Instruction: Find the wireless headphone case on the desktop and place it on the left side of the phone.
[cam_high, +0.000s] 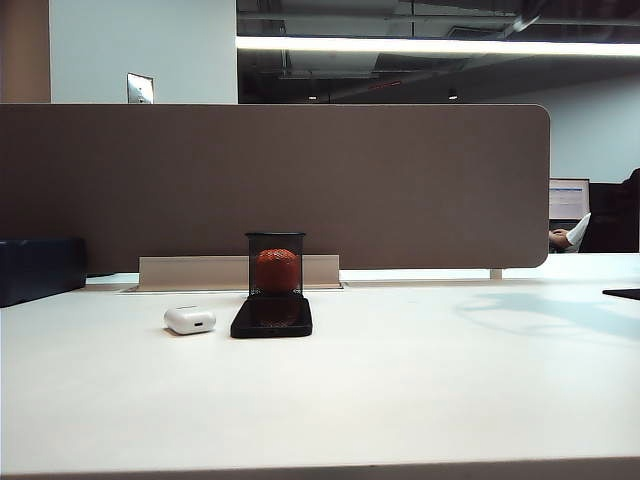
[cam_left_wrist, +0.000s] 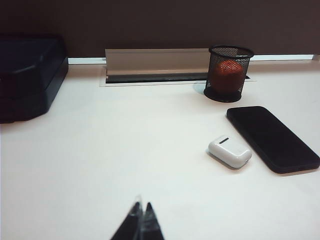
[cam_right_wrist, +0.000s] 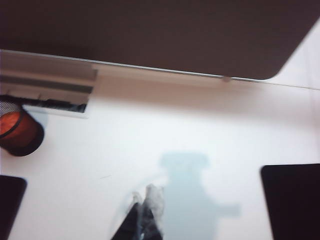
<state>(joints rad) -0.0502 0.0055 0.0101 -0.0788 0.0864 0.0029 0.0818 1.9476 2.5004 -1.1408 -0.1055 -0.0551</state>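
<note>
Bench (cam_high: 400, 400) white and mostly bare; a wide open stretch lay in front of and to the right of the items. Brown divider panel (cam_high: 300, 180) closed off the far edge, with a cable tray (cam_high: 190, 272) at its foot. Dark box (cam_high: 40, 268) sat at the far left edge.

Case (cam_high: 190, 320) lay flat on the bench just left of the phone (cam_high: 272, 317), a narrow gap between them, not touching. Mesh cup (cam_high: 275, 262) with an orange ball stood just behind the phone.

Left fingers (cam_left_wrist: 141, 225) pressed together, empty, held over bare bench well short of the case (cam_left_wrist: 230, 151) and phone (cam_left_wrist: 272, 137).

Right fingers (cam_right_wrist: 144, 215) pressed together, holding nothing, above open bench; their shadow fell on the surface alongside. A dark flat object (cam_right_wrist: 292, 200) lay near the bench's right edge, cup (cam_right_wrist: 19, 131) off to the other side.
</note>
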